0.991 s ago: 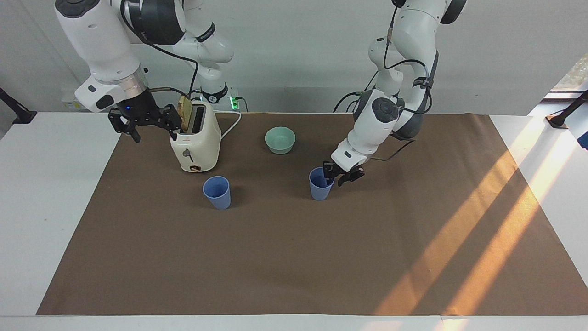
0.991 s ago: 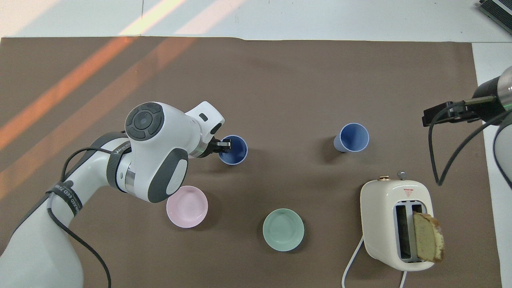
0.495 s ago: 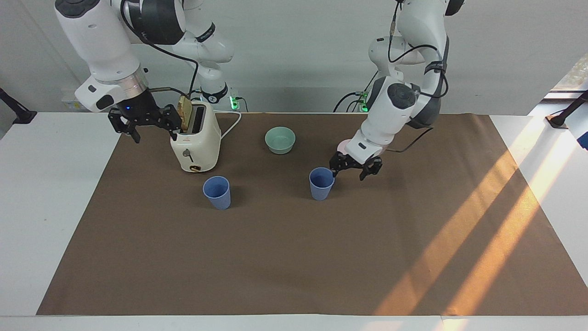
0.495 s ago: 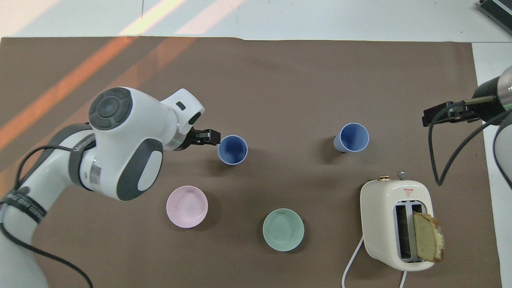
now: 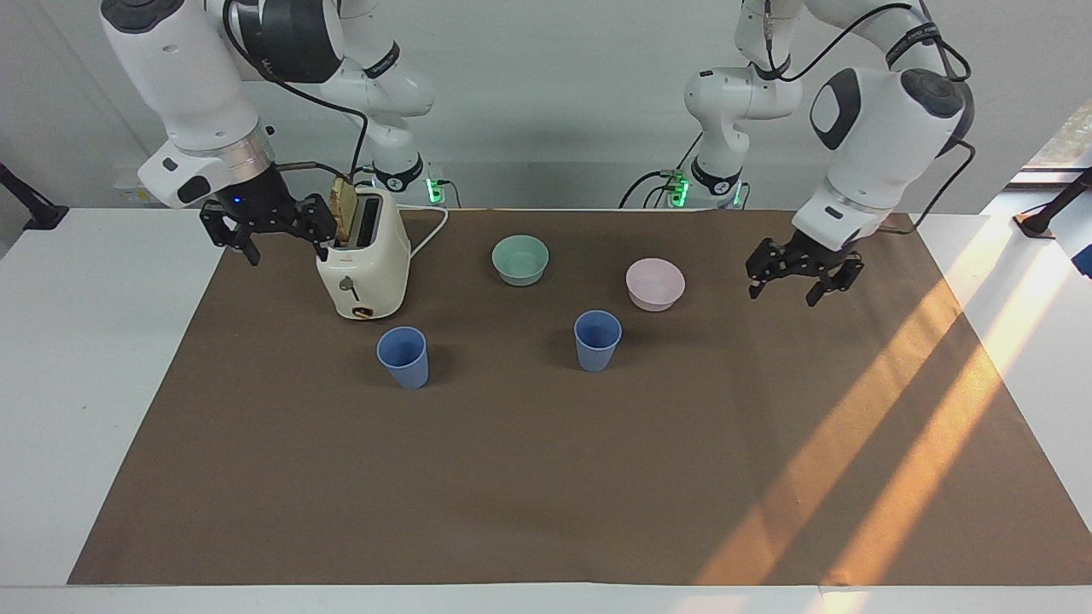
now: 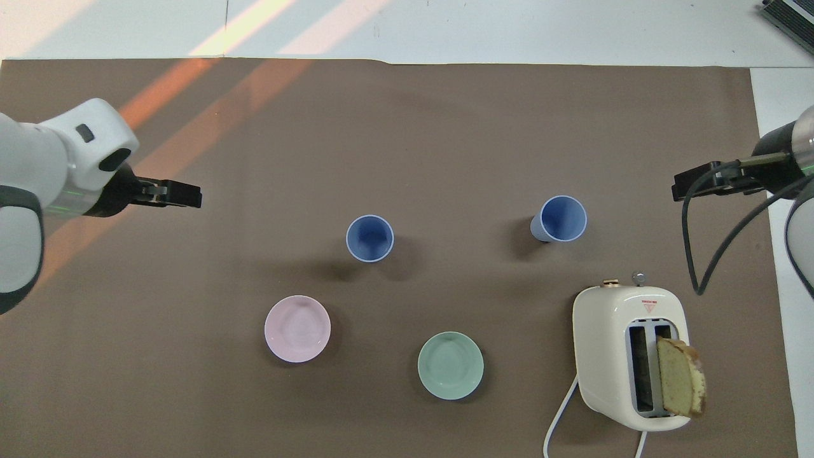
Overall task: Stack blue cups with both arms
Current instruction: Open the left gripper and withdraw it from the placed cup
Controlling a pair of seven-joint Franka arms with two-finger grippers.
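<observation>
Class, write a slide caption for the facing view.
Two blue cups stand apart, unstacked, between open, empty left tool and right tool.

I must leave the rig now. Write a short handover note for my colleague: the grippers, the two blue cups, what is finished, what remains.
Left gripper: open, empty, in the air over the mat toward the left arm's end, beside the pink bowl.
Right gripper: open, empty, waiting beside the toaster.
Blue cups: both upright on the mat, apart. One stands near the pink bowl, the other in front of the toaster.
Done: nothing stacked yet.
Left: pick up one cup and set it inside the other.
</observation>
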